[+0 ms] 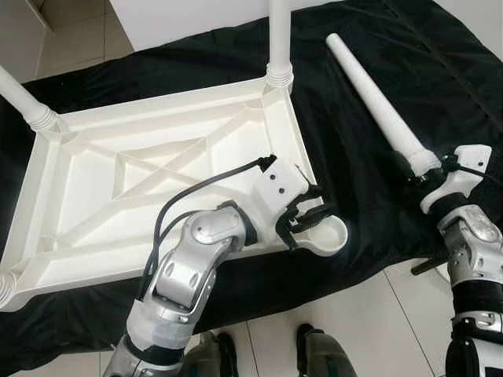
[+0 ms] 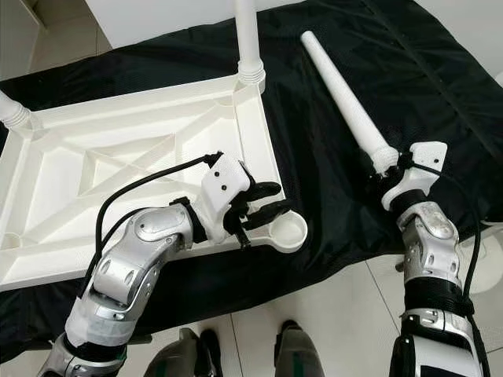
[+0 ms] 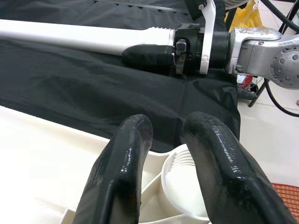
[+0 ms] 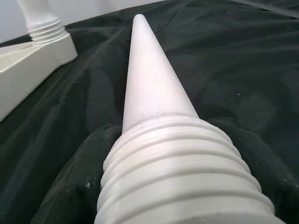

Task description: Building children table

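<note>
Loose table leg (image 1: 377, 98), threaded end clenched in right gripper (image 1: 431, 169), lies lengthwise pointing away on black cloth (image 1: 440, 71); empty corner socket (image 1: 328, 232) sits leftward, beside the parted left gripper (image 1: 306, 218)

An indoor room with a home-like floor of pale glossy square tiles (image 1: 354, 314) with thin grout lines. A crumpled black cloth sheet (image 1: 377, 47) is spread over a raised table top as a work mat. Beyond the cloth, away from the robot, stands a plain white wall panel (image 1: 181, 20). Nothing shown identifies the room more closely.
</note>
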Motion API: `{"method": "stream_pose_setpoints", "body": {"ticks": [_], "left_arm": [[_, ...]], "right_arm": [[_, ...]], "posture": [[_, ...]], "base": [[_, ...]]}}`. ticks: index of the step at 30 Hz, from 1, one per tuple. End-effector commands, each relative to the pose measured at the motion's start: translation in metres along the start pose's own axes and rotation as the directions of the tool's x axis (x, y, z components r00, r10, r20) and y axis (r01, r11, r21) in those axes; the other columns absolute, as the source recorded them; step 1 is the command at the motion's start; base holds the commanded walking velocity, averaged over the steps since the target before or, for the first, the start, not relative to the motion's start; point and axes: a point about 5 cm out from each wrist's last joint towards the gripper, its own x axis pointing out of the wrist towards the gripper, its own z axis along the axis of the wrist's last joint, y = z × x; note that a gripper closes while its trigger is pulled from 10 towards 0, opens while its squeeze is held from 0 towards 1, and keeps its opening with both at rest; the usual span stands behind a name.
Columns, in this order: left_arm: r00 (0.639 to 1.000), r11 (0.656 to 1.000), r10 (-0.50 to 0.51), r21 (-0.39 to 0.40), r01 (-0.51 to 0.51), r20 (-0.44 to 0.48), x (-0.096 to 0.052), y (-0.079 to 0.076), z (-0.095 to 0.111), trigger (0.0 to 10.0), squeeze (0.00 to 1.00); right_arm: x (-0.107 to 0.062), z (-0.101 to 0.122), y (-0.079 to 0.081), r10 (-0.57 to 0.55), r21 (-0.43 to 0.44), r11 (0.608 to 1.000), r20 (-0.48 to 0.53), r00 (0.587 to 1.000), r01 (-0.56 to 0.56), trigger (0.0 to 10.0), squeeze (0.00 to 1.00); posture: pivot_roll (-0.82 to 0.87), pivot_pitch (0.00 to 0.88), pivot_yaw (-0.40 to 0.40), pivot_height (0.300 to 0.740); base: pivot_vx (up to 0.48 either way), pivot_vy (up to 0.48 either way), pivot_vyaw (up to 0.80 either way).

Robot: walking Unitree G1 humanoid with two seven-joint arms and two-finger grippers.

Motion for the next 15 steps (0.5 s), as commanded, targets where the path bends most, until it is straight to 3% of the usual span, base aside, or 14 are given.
{"method": "stream_pose_setpoints", "body": {"ticks": [1,4,5,6,7,11,15], "left_arm": [[0.995,0.995,0.099,0.004,-0.099,-0.008,-0.001,0.006,-0.001,10.0,0.00],[0.994,0.994,0.107,0.004,-0.107,-0.004,0.000,0.007,-0.001,10.0,0.00],[0.993,0.993,0.115,0.003,-0.115,0.000,0.001,0.009,-0.001,10.0,0.00],[0.993,0.993,0.115,0.003,-0.115,0.000,0.001,0.009,-0.001,10.0,0.00],[0.992,0.992,0.123,-0.003,-0.123,0.001,0.001,0.010,-0.002,10.0,0.00],[0.988,0.988,0.156,-0.024,-0.155,0.017,0.003,0.021,0.000,10.0,0.00],[0.983,0.984,0.179,-0.022,-0.179,0.033,0.002,0.030,0.002,10.0,0.00]], "right_arm": [[-0.009,-0.024,0.010,0.033,0.081,0.996,-0.082,0.996,-0.026,0.0,0.00],[-0.011,-0.023,0.010,0.029,0.088,0.996,-0.072,0.997,-0.023,0.0,0.00],[-0.013,-0.021,0.010,0.008,0.082,0.997,-0.052,0.999,-0.004,8.2,0.00],[-0.013,-0.021,0.010,0.008,0.082,0.997,-0.052,0.999,-0.004,8.2,0.00],[-0.012,-0.017,0.012,-0.022,0.085,0.996,-0.020,1.000,0.024,10.0,0.00],[-0.007,0.000,0.030,-0.077,0.050,0.996,0.101,0.992,0.073,10.0,0.00],[-0.001,0.005,0.041,-0.080,0.028,0.997,0.142,0.987,0.077,10.0,0.00]], "posture": [[-0.05,0.211,0.136,0.740],[-0.05,0.209,0.136,0.740],[-0.07,0.203,0.132,0.740],[-0.07,0.203,0.132,0.740],[-0.08,0.196,0.128,0.740],[-0.09,0.179,0.123,0.740],[-0.10,0.164,0.126,0.740]], "base": [[0.000,0.000,0.00],[0.000,0.000,0.00],[0.000,0.000,0.00],[0.000,0.000,0.00],[0.000,0.000,0.00],[0.000,0.000,0.00],[0.000,0.000,0.00]]}}
